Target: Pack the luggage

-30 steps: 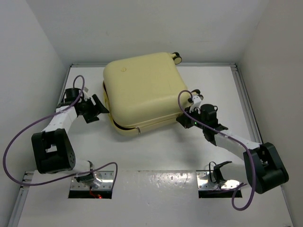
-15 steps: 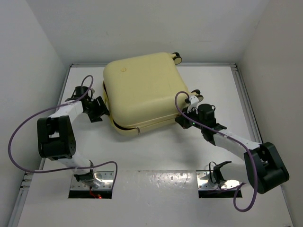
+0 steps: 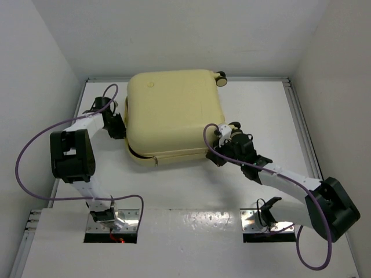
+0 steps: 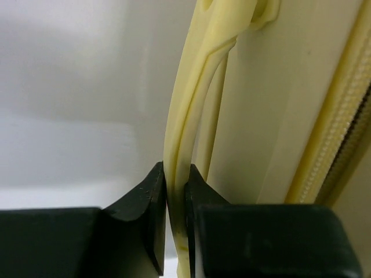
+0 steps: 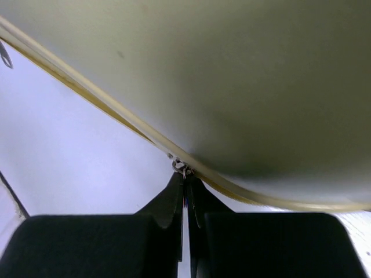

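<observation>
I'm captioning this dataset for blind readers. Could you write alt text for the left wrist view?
The left gripper pinches the thin pale yellow handle of the luggage between its black fingers. The shell and zipper fill the right; a blurred white surface fills the left.

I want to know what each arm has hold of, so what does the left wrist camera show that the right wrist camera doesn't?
Only the left wrist view: the left gripper clamped on the pale yellow carry handle. Only the right wrist view: the right gripper shut on a small metal zipper pull at the seam. Both: the pale yellow shell of the luggage and its zipper track.
</observation>
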You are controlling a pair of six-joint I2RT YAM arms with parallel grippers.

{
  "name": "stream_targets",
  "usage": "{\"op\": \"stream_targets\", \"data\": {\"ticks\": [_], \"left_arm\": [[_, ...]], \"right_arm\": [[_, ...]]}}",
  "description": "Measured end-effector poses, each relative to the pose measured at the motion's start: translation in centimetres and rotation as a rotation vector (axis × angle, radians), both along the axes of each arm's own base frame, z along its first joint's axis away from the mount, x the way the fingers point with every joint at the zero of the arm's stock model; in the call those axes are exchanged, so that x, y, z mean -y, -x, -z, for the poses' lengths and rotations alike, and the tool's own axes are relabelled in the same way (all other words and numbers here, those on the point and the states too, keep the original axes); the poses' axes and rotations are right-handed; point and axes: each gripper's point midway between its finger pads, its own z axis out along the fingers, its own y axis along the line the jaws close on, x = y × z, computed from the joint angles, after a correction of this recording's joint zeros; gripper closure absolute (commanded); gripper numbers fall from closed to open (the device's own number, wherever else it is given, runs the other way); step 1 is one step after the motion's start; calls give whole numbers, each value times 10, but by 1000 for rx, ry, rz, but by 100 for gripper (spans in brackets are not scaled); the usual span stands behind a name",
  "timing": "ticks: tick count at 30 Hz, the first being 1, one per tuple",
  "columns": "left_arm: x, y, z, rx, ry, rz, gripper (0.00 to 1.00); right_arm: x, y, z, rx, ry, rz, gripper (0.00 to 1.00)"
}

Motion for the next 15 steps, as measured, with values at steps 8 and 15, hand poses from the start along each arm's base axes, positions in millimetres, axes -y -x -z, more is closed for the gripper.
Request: {"op": "stream_targets", "data": {"ticks": [8, 15], "left_arm": [[-14, -4, 1, -71, -41, 71, 100], [-25, -14, 3, -120, 10, 97, 100]], "right_arm": [[36, -5, 3, 63, 79, 97, 100], [71, -15, -6, 113, 90, 168, 100]]}}
